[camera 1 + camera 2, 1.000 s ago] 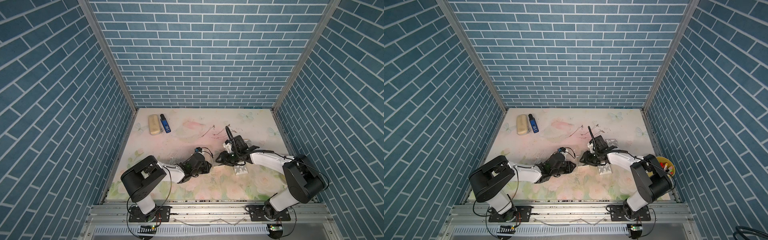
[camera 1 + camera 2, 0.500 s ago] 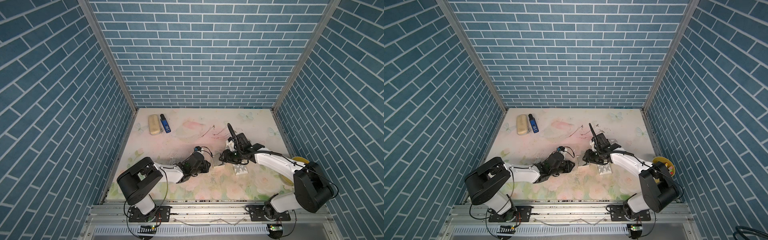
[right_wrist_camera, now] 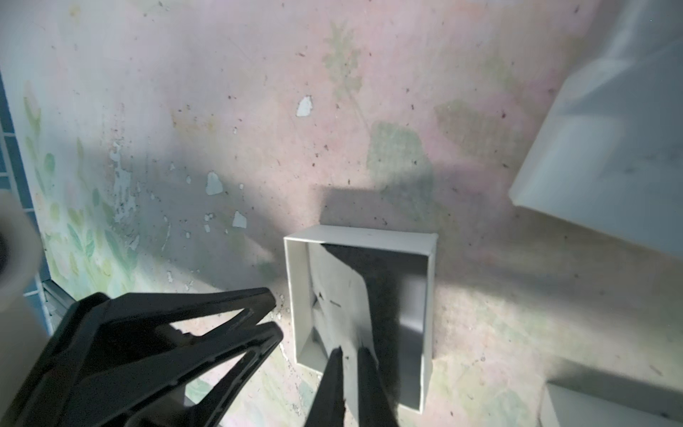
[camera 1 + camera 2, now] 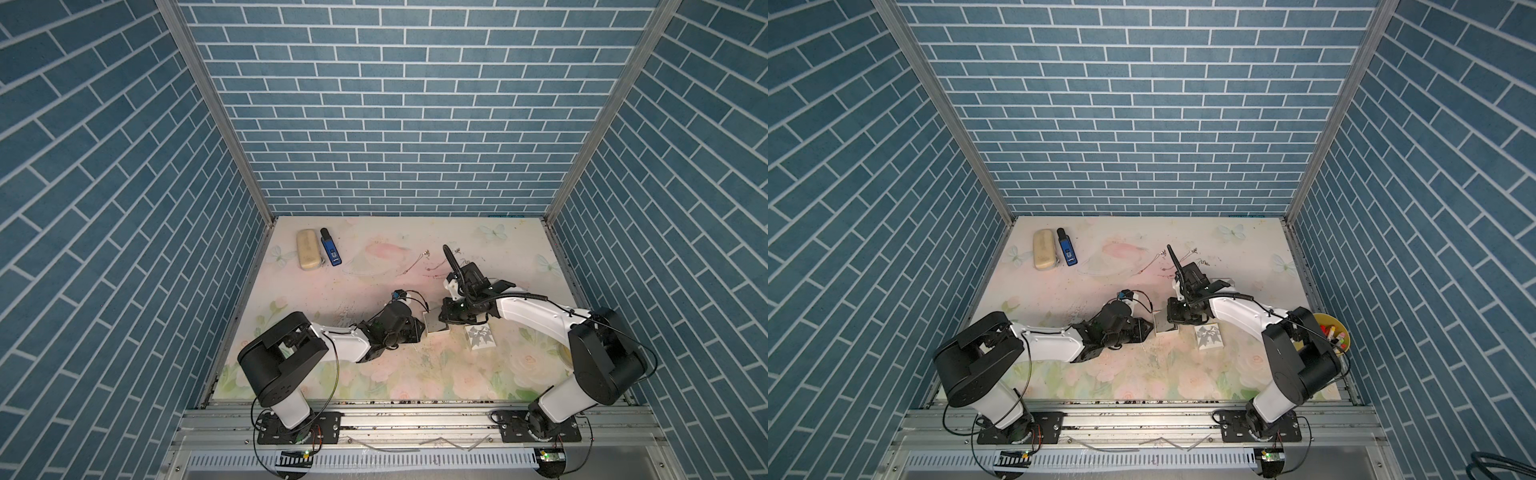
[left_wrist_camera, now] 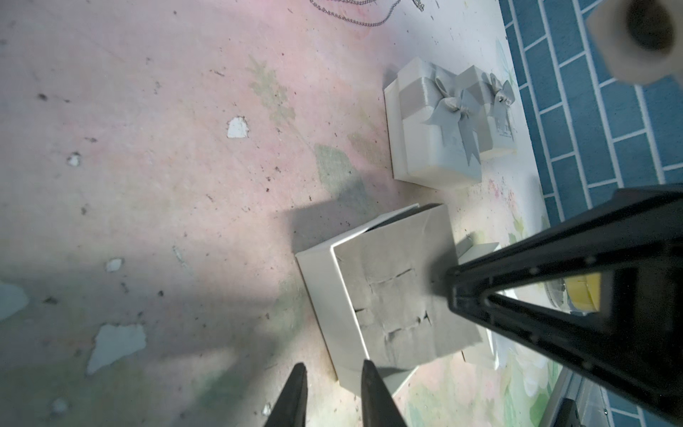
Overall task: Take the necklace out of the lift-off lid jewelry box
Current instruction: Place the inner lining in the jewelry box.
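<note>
Here — right hand (image 3: 350,352) tight on insert (image 3: 340,284)

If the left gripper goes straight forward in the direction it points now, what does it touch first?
Most likely the white outer side wall of the open jewelry box. The left gripper points at that wall with its tips close to it. The grey insert lies beyond the wall. The exact gap is unclear.

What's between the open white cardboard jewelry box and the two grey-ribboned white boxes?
Just bare scuffed tabletop between open box and ribboned boxes; left wrist view.
</note>
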You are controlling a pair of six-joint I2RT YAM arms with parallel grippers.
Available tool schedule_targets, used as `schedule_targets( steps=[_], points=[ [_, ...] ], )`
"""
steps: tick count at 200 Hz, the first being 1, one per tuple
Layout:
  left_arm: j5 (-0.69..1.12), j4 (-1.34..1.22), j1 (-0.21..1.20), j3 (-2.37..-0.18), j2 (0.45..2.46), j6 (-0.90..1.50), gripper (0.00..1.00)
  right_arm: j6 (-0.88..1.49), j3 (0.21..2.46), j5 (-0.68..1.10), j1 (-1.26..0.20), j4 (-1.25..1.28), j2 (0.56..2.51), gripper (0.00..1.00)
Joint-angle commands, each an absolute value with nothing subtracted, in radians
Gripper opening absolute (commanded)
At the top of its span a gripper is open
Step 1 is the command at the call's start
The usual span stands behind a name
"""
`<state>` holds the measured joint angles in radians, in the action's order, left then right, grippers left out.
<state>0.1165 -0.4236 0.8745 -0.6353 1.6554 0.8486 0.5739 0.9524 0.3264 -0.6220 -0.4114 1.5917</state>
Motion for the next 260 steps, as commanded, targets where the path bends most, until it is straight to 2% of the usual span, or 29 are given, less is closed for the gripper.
schedule_targets(
  steps=[1, 65, 112, 164, 188, 260],
  points=[
    [0.122, -0.421, 0.866, -0.646, 1.676, 0.832, 0.27, 0.547, 0.943, 0.304, -0.626, -0.42, 1.615, 0.1],
    [0.132, -0.425, 0.859, -0.653, 1.692, 0.833, 0.27, 0.51, 0.948, 0.285, -0.627, -0.423, 1.666, 0.11],
    [0.127, -0.414, 0.857, -0.65, 1.682, 0.828, 0.27, 0.505, 0.958, 0.269, -0.638, -0.43, 1.682, 0.15],
    [0.12, -0.404, 0.853, -0.653, 1.67, 0.817, 0.27, 0.492, 1.006, 0.222, -0.649, -0.502, 1.574, 0.24],
    [0.12, -0.396, 0.852, -0.658, 1.668, 0.812, 0.27, 0.482, 1.015, 0.204, -0.65, -0.503, 1.551, 0.31],
    [0.121, -0.392, 0.851, -0.665, 1.672, 0.809, 0.27, 0.469, 1.03, 0.198, -0.665, -0.418, 1.68, 0.3]
  ],
)
